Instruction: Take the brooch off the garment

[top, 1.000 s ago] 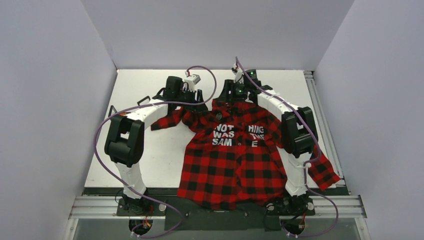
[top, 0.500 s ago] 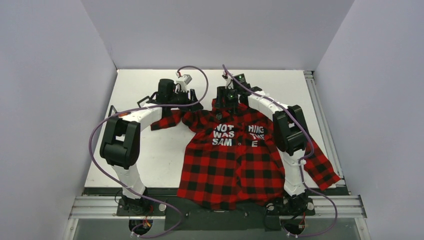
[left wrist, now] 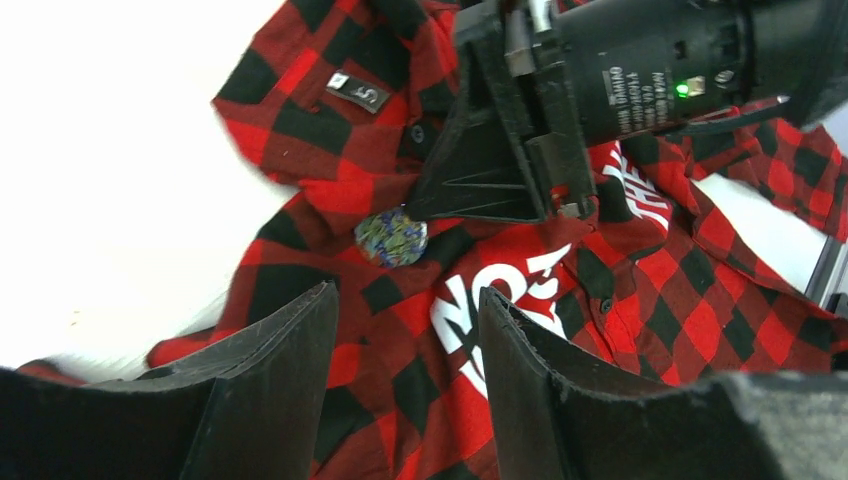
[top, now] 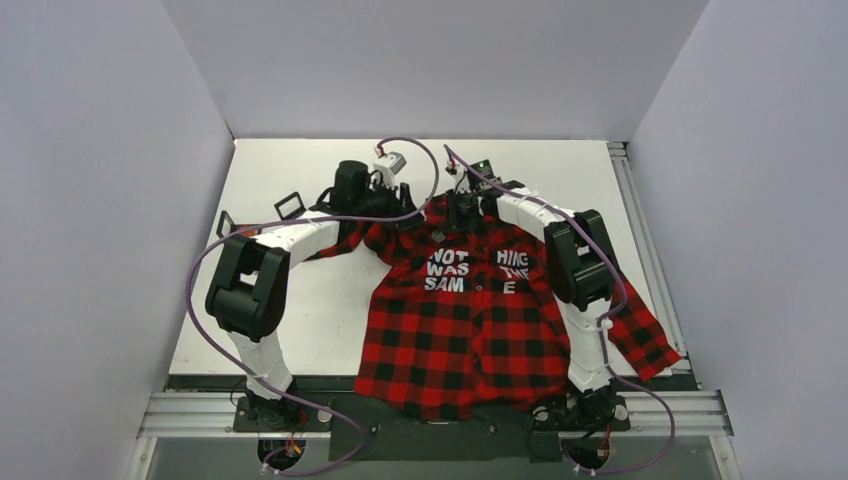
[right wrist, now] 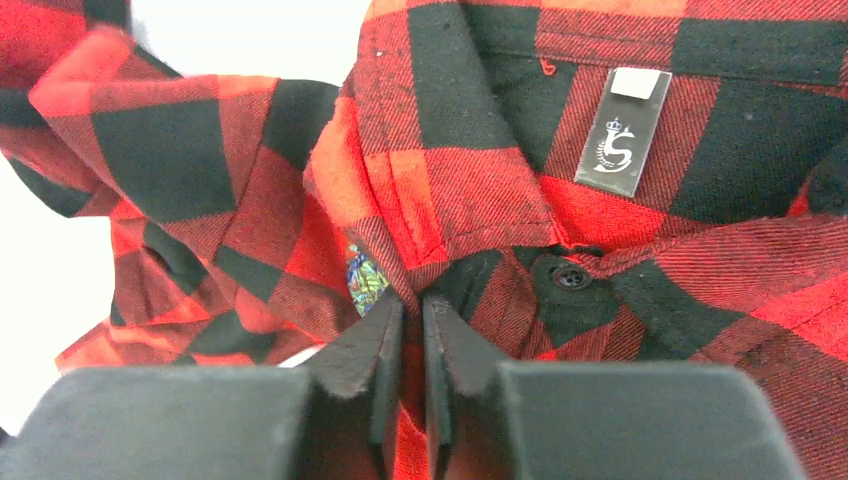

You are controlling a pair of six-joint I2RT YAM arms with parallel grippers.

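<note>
Red-and-black checked garment point(top: 470, 320) nipped below the collar, beside a mottled round brooch point(left wrist: 391, 238), by right gripper point(right wrist: 411, 310); left gripper point(left wrist: 407, 293) half open above.

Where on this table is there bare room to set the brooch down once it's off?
Bare table lies between the left arm and the garment, and along the far edge, widest at its corners. Crowded: around the brooch, where the left gripper and right gripper sit close together.

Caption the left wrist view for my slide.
Right gripper pinches the garment right beside the round, mottled brooch; the open left gripper frames the foreground.
</note>
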